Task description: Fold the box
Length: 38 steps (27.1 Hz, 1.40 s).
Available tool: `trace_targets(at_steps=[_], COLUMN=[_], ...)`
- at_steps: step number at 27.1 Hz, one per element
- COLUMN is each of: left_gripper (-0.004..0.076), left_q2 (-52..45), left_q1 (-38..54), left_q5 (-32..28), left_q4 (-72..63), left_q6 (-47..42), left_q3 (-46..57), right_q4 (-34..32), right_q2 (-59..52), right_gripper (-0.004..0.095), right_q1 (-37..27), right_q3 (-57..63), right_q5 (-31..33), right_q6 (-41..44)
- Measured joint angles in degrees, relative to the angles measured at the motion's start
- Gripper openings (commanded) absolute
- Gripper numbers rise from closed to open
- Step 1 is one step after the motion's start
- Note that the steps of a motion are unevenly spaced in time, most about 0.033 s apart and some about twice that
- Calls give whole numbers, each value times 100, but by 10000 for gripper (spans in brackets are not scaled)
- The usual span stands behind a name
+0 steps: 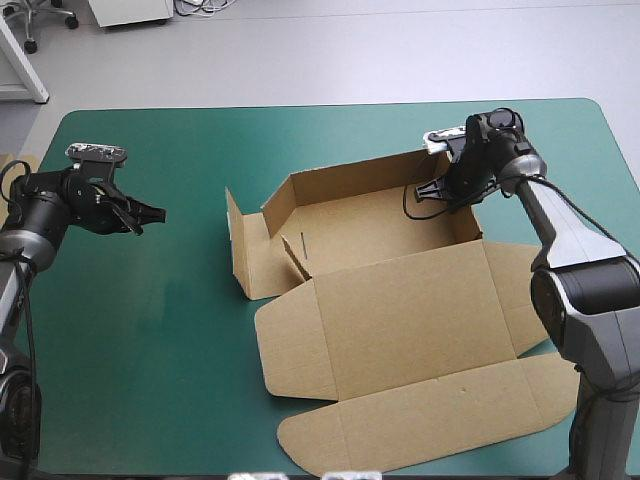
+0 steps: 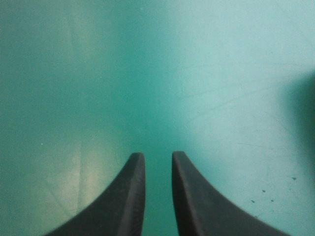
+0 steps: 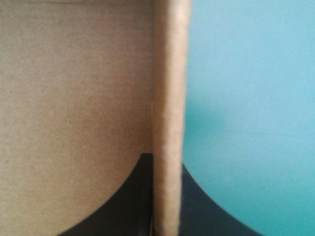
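My right arm's two black fingers [image 3: 123, 201] are pinched on the far-right wall of the one brown cardboard box [image 1: 370, 235], with the board edge sandwiched between them. The left arm's two black fingers [image 2: 123, 201] have a narrow gap with nothing in it. They hover over the teal-green surface [image 1: 150, 350], well left of the box. The box sits mid-right, its lid panel [image 1: 420, 310] flat toward me.

The brown box [image 1: 400, 300] was seen part-formed: far and right walls raised, lid and flaps laid flat. One upright edge of it was clamped between the jaws of the right gripper [image 3: 166, 161].
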Motion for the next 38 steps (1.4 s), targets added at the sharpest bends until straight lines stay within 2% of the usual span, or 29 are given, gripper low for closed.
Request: trace_targets(at_steps=[9,13,16,22,27,30,34,36,38], left_gripper=[141,141,141,141,141,141,141,141,141], left_q2=[334,580,735,1003,1255,1422,1553,1642,1707], left_q1=[0,0,0,0,0,0,0,0,-13], left_q5=[-115,-179,-285,-656,-709,-414,161,883,1848], left_q4=[-124,-186,-379,-1864,-3884,-5611,-7211,-8179,-9186], left_q6=[17,17,74,847,2100,3152,4026,4453,4734], left_q3=[0,0,0,0,0,0,0,0,0], right_q4=[134,584,1166,2337,2579,2601,2605,2605,2612], right_q2=[-552,-906,-1114,-1300,-1300,-1300,-1281,-1229,-1111], right_gripper=[-13,-13,-13,-13,-13,-13,-13,-13,-13], right_q1=[-68,-342,-659,-1148,-1153,-1149,-1149,-1149,-1149], right_q3=[0,0,0,0,0,0,5,5,5], right_q5=[-506,-652,-689,-577,-455,-460,-460,-466,-466], right_q6=[-49,-238,-492,-1080,-1241,-1271,-1271,-1273,-1273])
